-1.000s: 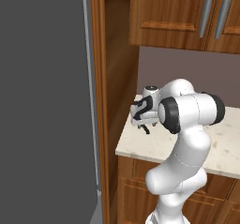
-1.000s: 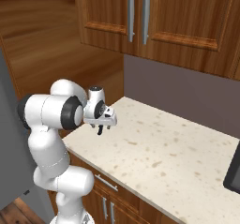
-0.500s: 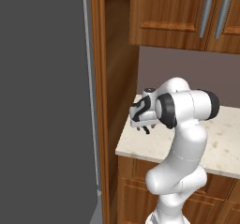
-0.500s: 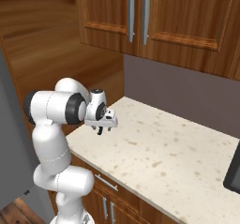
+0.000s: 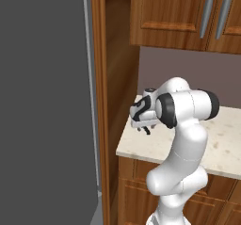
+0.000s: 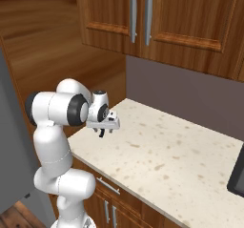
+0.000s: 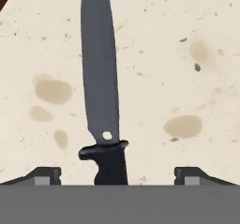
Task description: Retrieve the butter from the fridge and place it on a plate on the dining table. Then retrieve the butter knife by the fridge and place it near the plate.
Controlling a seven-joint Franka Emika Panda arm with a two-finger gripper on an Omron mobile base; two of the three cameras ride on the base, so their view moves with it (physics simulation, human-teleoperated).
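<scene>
I have the hand (image 7: pixel 117 175) hanging low over the near left corner of the speckled beige desk (image 6: pixel 190 155), pointing down at it. Its two dark fingertips (image 7: pixel 44 175) stand wide apart, one on each side of the butter knife (image 7: pixel 99 78), with bare stone between each tip and the knife. So the hand is open and is not gripping anything that I can see.

In the hand view the butter knife lies flat on the desk. Its grey blade runs away from the hand toward the top of that view. A small pale hole sits in the blade just above the black guard. The black handle points back toward the hand and passes out of sight at the bottom edge, roughly midway between the two tips.

From the left base view, the hand (image 5: pixel 143 125) sits over the desk's left end, close to the wooden panel (image 5: pixel 100 101) that stands beside the fridge (image 5: pixel 44 97). The fridge is the flat grey slab on the left, and its front is closed as far as I can tell. From the right base view, the hand (image 6: pixel 102 130) is above the near left corner of the desk, with wooden wall cabinets (image 6: pixel 162 17) and their grey bar handles (image 6: pixel 134 12) overhead. I cannot make out the knife under the hand in either base view.
</scene>
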